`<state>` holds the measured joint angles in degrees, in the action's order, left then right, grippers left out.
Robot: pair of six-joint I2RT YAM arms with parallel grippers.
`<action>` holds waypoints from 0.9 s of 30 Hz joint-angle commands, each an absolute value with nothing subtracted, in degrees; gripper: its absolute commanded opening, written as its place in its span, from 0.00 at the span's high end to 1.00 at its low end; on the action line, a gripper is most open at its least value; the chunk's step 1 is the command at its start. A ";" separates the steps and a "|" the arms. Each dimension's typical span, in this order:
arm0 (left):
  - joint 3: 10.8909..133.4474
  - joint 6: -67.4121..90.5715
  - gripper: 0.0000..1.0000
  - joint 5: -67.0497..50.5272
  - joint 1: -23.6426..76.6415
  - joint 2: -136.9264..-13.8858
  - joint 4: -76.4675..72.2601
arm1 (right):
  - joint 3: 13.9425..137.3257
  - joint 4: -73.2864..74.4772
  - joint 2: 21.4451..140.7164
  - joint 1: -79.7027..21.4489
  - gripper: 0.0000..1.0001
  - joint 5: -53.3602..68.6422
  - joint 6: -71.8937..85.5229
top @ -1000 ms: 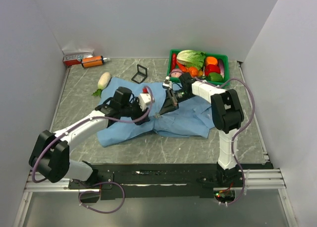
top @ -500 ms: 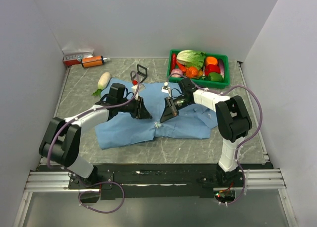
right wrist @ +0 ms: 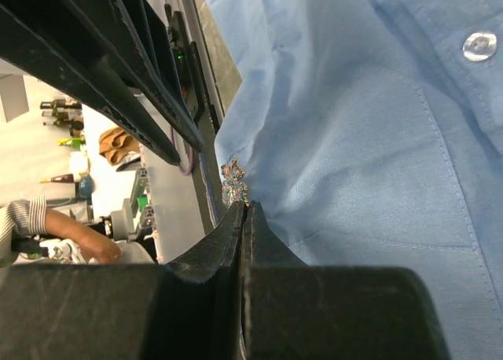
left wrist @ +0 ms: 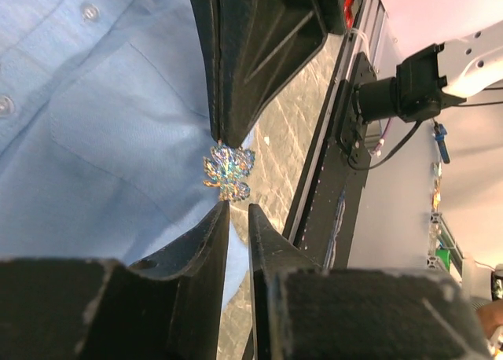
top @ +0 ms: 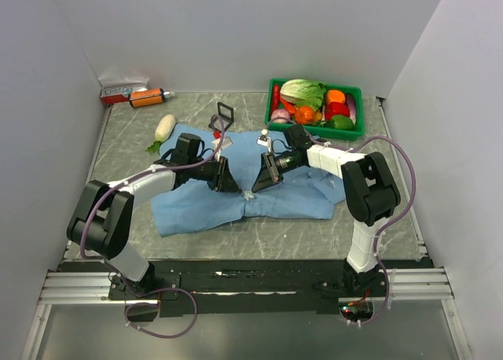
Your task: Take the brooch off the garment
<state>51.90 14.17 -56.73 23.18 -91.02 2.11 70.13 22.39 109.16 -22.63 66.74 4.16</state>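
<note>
The light blue garment [top: 275,191] lies spread on the table. It also fills part of the left wrist view [left wrist: 102,124] and the right wrist view [right wrist: 369,124]. The tiny glittering brooch [top: 249,195] sits at its near hem. My right gripper [top: 262,183] is shut, and its tips [right wrist: 244,208] pinch the brooch's [right wrist: 233,181] lower edge where the cloth puckers. My left gripper [top: 228,183] faces it from the left. Its jaws [left wrist: 237,209] stand a narrow gap apart, empty, just short of the brooch [left wrist: 228,171].
A green basket [top: 357,90] of vegetables stands at the back right. A white radish [top: 163,128], a small black frame [top: 225,112] and an orange bottle [top: 146,98] lie behind the shirt. The table's front rail [top: 259,273] runs close beyond the hem.
My left gripper has turned and shifted a little beside the brooch. My right gripper dropped to the hem, then stayed there.
</note>
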 commanded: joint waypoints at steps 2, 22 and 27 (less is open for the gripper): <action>53.61 12.83 0.78 -59.85 23.82 -92.37 2.29 | 71.89 18.81 106.96 -22.76 1.00 65.22 5.98; 58.44 11.17 0.96 -57.66 25.05 -97.12 2.63 | 73.57 19.87 106.87 -23.55 1.00 62.93 5.71; 58.89 9.15 0.99 -57.74 25.75 -97.38 3.78 | 74.53 20.65 106.87 -23.47 0.89 61.26 5.45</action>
<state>57.04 11.77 -56.51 24.93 -97.34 3.79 71.35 20.80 109.16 -23.11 62.74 6.15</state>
